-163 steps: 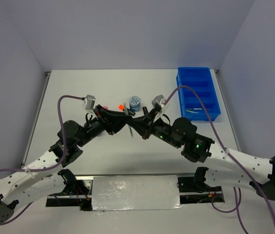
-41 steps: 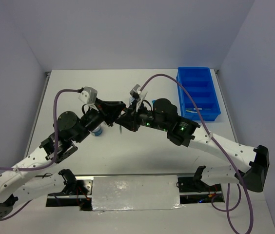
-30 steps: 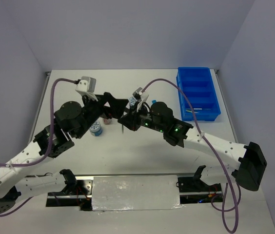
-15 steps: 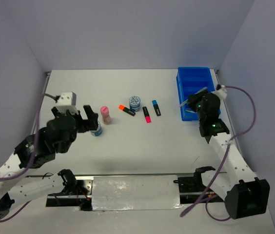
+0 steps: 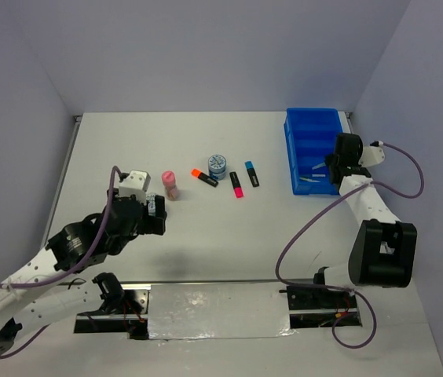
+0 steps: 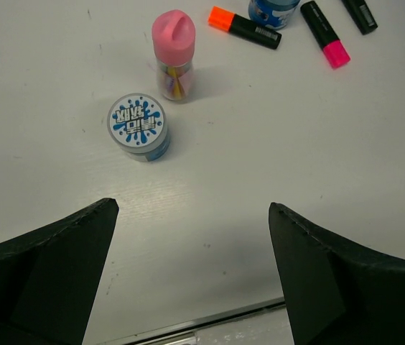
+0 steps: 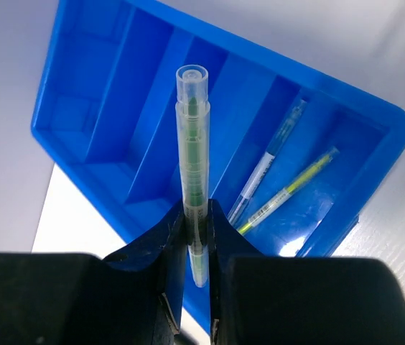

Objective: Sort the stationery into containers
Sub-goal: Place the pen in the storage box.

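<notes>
Seen from above, the right pincer (image 5: 338, 162) hangs over the near end of the blue tray (image 5: 291, 149), which sits at the far right of the table (image 5: 284, 228). Well apart from it, around mid-table, are the pink bottle (image 5: 170, 184), an orange-capped highlighter (image 5: 204, 177), a tub (image 5: 217, 164), a pink-capped highlighter (image 5: 236, 184) and a blue-capped highlighter (image 5: 251, 173). The left pincer (image 5: 155, 215) hovers near the bottle.

The left wrist view shows that pincer spread wide and empty. A second tub (image 6: 138, 126) stands untouched ahead of it, just beside the bottle.

In the right wrist view the right pincer is clenched on a clear pen (image 7: 192, 144), gripped near its lower end and angled across the tray's ridges. Two pens (image 7: 273, 162) lie in the end compartment, off to one side of the held one.

The step in hand looks like dropping this pen in. It would go best with the pincer shifted over that end compartment and the pen turned parallel to the ridges. Lowering it between the walls before letting go should keep it from straddling a ridge or bouncing out.
</notes>
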Robot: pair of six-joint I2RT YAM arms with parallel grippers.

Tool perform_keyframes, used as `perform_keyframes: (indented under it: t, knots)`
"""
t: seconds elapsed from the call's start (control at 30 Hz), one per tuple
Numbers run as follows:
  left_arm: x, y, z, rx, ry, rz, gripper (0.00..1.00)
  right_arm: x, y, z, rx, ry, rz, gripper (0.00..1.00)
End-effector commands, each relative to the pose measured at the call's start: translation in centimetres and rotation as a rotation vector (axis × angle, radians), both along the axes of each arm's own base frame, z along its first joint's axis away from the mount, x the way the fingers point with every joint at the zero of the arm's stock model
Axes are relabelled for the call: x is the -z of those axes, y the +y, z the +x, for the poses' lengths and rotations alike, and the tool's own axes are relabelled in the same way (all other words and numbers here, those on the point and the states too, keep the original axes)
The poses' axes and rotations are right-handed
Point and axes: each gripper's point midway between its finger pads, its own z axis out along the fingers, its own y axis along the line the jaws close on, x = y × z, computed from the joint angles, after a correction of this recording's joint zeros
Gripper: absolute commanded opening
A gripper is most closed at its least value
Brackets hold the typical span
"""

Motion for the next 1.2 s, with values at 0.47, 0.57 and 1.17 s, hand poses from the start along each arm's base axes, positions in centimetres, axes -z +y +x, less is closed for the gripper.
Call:
perform_keyframes:
  t: [0.47, 0.57, 1.17]
  knots:
    - [-0.6, 0.1, 1.0, -0.037, -0.006, 0.026, 0.99, 3.1, -0.5, 0.5, 0.102, 0.021, 0.079, 0.1]
    - [-0.3, 0.0, 1.1, -0.041, 0.007, 0.041, 0.99, 3.4, -0.3, 0.6, 0.091, 0.023, 0.093, 0.19]
    - [0.0, 1.2, 1.7, -0.116, 0.017, 0.06, 0.99, -3.0, 0.9, 1.6, -0.034, -0.09, 0.025, 0.65]
